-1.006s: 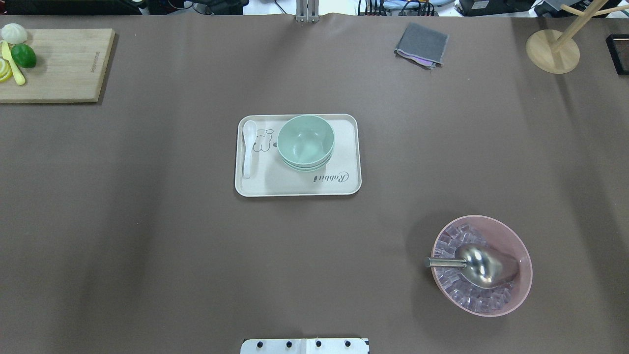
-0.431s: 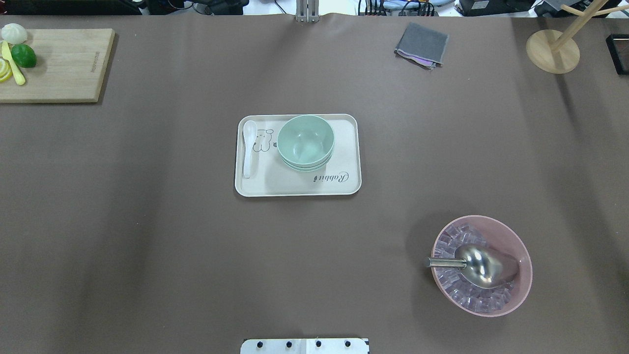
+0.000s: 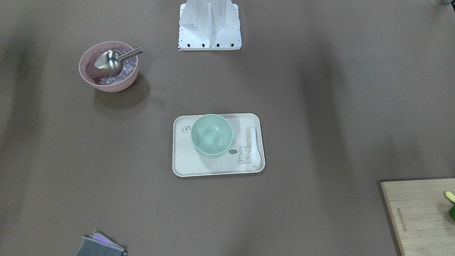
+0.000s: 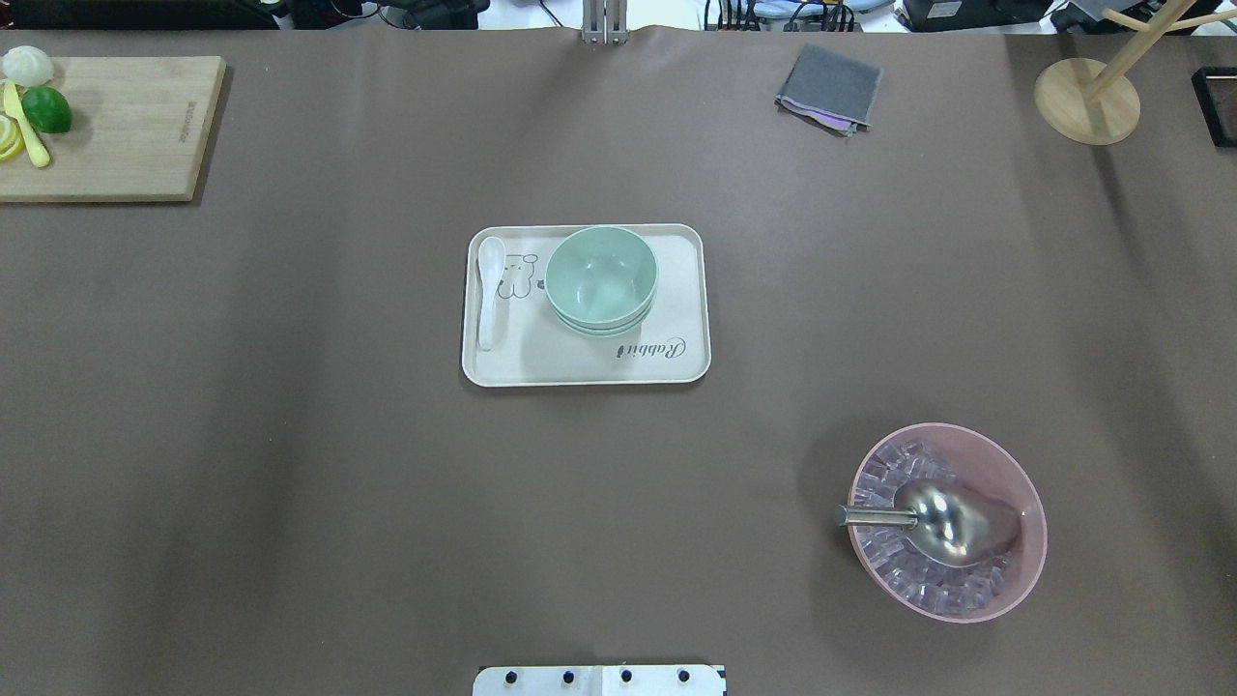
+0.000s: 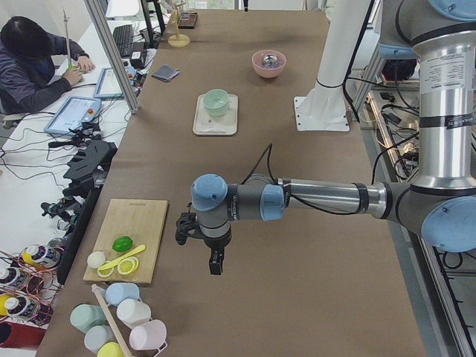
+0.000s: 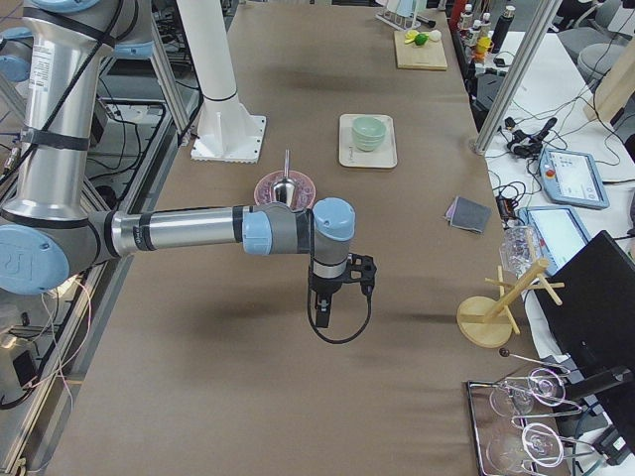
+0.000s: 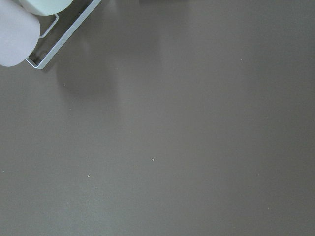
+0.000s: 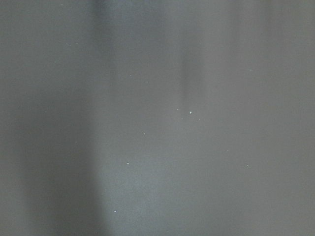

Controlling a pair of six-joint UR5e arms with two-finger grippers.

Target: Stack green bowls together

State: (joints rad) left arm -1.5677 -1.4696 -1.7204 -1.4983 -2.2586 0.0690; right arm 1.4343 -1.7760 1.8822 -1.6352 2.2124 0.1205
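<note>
The green bowls [image 4: 601, 280] sit nested in 1 stack on the cream tray [image 4: 676, 367], in the middle of the brown table [image 4: 290, 435]. From the front view, 3 rims show one under another at the near side of the stack [image 3: 212, 137]. A white spoon [image 4: 490, 290] lies on the same tray, just beside the stack but apart from it.

Both arms are far from the bowls. The left gripper [image 5: 215, 264] hangs over the table near the wooden cutting board [image 5: 128, 239], at the end of the table on the robot's left, well apart from the tray [image 5: 216, 125]. The right gripper [image 6: 321, 315] hangs over the other end, past the pink bowl [image 6: 285, 188] with its metal scoop [image 4: 928, 517]. Each gripper shows only in its side view, small and dark, so I cannot tell how the fingers stand; nothing seems to be in them.

A grey cloth [image 4: 829, 89] lies at the far edge.
</note>
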